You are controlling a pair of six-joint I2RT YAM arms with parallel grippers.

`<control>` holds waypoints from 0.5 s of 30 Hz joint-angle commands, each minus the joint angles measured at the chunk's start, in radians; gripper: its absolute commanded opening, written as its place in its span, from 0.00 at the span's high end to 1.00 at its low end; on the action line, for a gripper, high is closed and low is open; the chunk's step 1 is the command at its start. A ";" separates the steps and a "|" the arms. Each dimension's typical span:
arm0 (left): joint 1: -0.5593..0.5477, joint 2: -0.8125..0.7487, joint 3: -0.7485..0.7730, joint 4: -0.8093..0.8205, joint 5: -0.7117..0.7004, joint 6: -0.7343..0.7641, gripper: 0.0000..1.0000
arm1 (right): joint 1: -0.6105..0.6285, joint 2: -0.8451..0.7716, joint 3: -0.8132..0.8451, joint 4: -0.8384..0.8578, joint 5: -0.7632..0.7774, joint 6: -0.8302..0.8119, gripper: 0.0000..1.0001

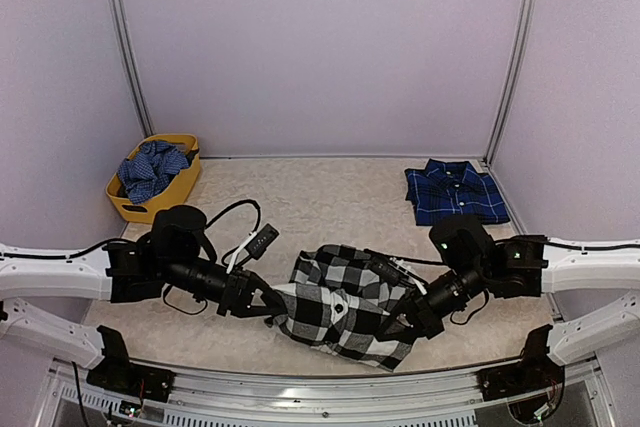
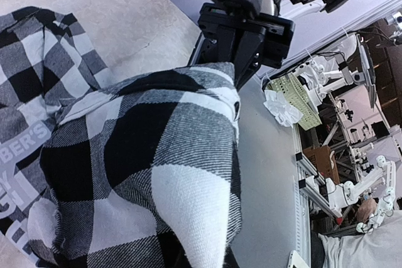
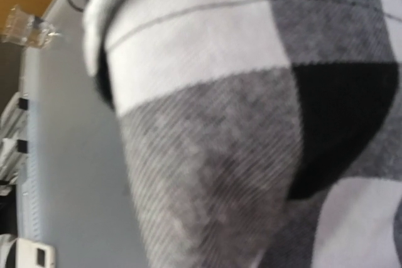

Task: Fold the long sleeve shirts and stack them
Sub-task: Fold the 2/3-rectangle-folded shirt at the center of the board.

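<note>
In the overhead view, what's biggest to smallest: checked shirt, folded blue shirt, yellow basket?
1. black-and-white check shirt, clearly largest.
2-3. navy plaid shirt and yellow basket look about alike; too close to rank.

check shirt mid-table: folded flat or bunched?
Bunched, not folded: the black-and-white check shirt lies crumpled, left gripper and right gripper shut on opposite ends.

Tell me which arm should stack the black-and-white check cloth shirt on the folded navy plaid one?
Right, probably. The right gripper and left gripper are both shut on the black-and-white check cloth shirt, but the folded navy blue plaid cloth shirt lies far right, nearer the right gripper.
</note>
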 commanded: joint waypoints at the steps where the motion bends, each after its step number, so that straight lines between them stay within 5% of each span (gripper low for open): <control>1: -0.043 -0.057 0.015 -0.042 -0.057 -0.062 1.00 | 0.041 -0.005 -0.032 0.035 -0.041 0.089 1.00; 6: 0.004 -0.018 0.048 -0.064 -0.056 -0.065 1.00 | 0.019 0.009 -0.003 -0.006 -0.003 0.083 1.00; 15: 0.174 0.178 0.144 -0.037 0.024 -0.043 1.00 | -0.199 0.161 0.084 -0.057 -0.069 -0.011 1.00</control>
